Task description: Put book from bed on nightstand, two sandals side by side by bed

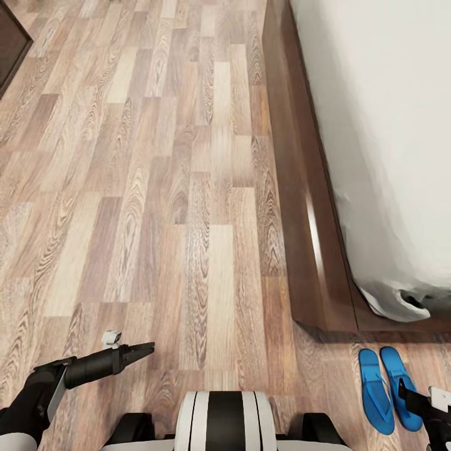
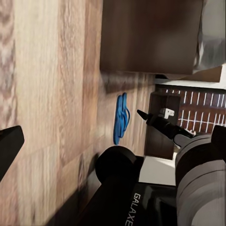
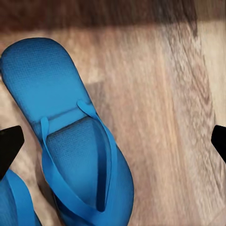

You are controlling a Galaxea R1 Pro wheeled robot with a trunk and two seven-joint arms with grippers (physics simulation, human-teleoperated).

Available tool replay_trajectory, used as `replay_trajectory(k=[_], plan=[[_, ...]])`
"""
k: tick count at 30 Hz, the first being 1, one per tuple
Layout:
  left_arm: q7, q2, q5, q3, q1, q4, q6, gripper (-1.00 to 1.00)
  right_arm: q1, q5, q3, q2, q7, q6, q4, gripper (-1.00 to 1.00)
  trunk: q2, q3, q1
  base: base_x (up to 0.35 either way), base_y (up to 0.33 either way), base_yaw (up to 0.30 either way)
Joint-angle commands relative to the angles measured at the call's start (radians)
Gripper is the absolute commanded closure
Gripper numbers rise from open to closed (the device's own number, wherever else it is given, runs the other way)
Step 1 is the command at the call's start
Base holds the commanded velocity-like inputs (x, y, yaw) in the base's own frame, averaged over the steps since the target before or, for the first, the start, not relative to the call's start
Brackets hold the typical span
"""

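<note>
Right gripper point(image 1: 418, 401) sits at 5 o'clock in head view, over the two sandals point(image 1: 388, 388) lying side by side off the bed point(image 1: 300, 188) corner, toes at 6. Left gripper point(image 1: 141, 351), 7 o'clock, is open, well apart. Right wrist view: jaws spread wide, empty, straddling one sandal point(image 3: 70, 141).

Wood-plank floor point(image 1: 156, 207) (grey-brown), dark cabinet corner point(image 1: 11, 44)

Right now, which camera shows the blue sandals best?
The head view: both sandals lie side by side on the floor by the bed, whole. The right wrist view shows one close, the other cut off. The left wrist view shows them small, edge-on.
</note>
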Motion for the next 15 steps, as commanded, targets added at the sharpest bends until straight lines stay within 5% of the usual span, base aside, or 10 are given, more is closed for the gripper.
replay_trajectory(k=[1, 15], plan=[[-0.004, 0.0, -0.001, 0.0, 0.0, 0.0, 0.011, -1.0, 0.0, 0.004, -0.001, 0.0, -0.003, -0.003, 0.001, -1.0, 0.0, 0.004, -0.001, 0.0, 0.0, 0.0], [0.016, -0.001, -0.006, 0.0, 0.0, 0.004, 0.006, -1.0, 0.004, -0.005, -0.008, -0.008, 0.048, 0.008, -0.013, -1.0, 0.003, 0.058, -0.007, 0.0, 0.0, 0.0]])
